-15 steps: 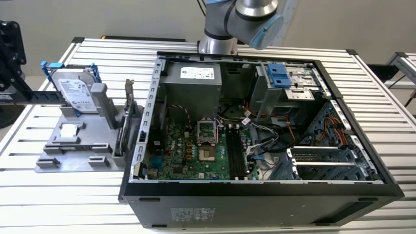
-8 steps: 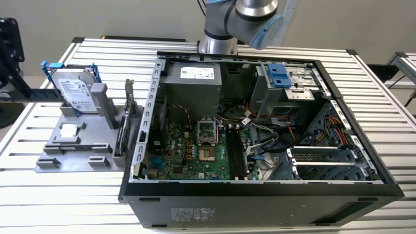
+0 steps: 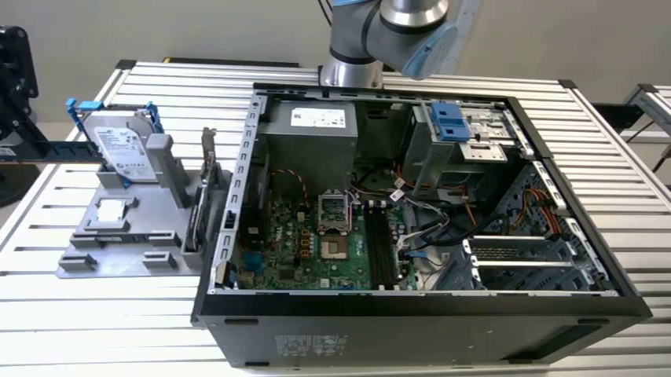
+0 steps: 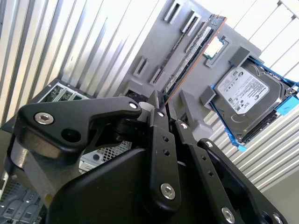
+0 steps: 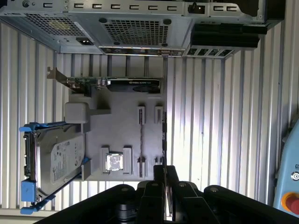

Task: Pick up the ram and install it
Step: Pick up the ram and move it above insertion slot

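Note:
The ram (image 4: 194, 51) is a long thin board with black chips. My gripper (image 4: 163, 109) is shut on it near its middle, and it juts out on both sides of the fingertips. In the exterior view the ram (image 3: 58, 151) is held level at the far left, above the table, with the gripper (image 3: 9, 149) at the picture's edge. In the first wrist view the ram (image 5: 164, 135) is seen edge-on, above the rim of the grey holder (image 5: 121, 135), with the gripper (image 5: 164, 171) closed around it. The motherboard's memory slots (image 3: 379, 245) lie inside the open computer case (image 3: 225, 259).
On the grey holder (image 3: 115, 236) stand a silver hard drive in a blue bracket (image 3: 121, 149) and an upright expansion card (image 3: 210, 184); a small chip (image 5: 114, 162) also sits on it. The arm's base (image 3: 388, 31) stands behind the case. The slatted table (image 3: 63, 314) spreads around them.

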